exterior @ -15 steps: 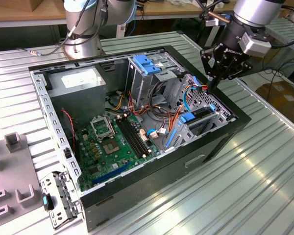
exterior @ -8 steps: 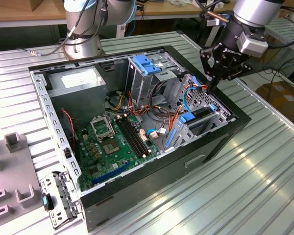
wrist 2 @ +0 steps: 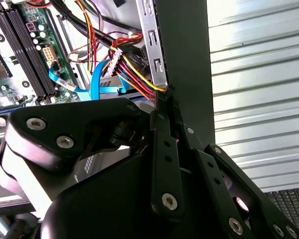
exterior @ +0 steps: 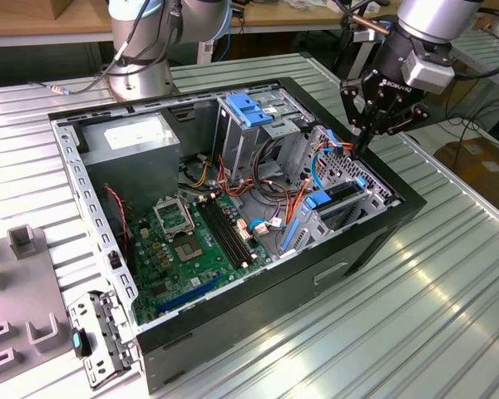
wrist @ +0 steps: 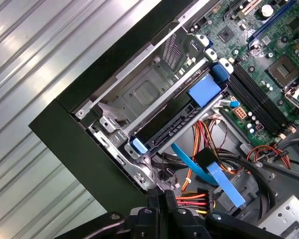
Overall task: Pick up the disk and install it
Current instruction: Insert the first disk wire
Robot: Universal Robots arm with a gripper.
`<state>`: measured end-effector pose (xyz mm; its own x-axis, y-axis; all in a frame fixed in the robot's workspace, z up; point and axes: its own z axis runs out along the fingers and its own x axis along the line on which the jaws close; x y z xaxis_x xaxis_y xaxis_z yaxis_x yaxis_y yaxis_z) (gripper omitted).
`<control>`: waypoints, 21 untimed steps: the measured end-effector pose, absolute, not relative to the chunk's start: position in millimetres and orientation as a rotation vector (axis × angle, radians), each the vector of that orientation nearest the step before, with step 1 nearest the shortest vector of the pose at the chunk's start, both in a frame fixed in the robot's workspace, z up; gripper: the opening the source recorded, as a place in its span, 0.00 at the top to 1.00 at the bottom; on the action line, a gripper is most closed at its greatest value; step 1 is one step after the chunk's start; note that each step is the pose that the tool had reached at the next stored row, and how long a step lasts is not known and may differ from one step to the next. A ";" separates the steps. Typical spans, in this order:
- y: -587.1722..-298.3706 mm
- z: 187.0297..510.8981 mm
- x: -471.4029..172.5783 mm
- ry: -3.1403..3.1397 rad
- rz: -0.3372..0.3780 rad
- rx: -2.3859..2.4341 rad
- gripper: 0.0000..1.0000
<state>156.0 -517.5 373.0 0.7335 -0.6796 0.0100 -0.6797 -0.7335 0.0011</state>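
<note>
My pincer [exterior: 362,141], fingers closed on the power cable wires, hangs upper right in the exterior view, above the case wall [exterior: 399,195] beside the disk [exterior: 339,198] seated in its bay, where I judge loose cables [exterior: 303,179] could snag it.

Robotics lab: ribbed metal workbench [exterior: 449,274], benches behind.

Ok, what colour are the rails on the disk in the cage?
Blue; the disk shows best in the first wrist view.

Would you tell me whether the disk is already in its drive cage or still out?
In: the disk sits seated in the cage, its blue rail flush; the claw hovers above.
</note>
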 end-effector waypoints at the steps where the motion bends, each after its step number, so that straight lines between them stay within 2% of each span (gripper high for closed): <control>1: -517.5 373.0 156.0 -1.153 0.014 2.917 0.84; 21: -517.5 373.1 156.0 -1.526 0.013 2.739 0.84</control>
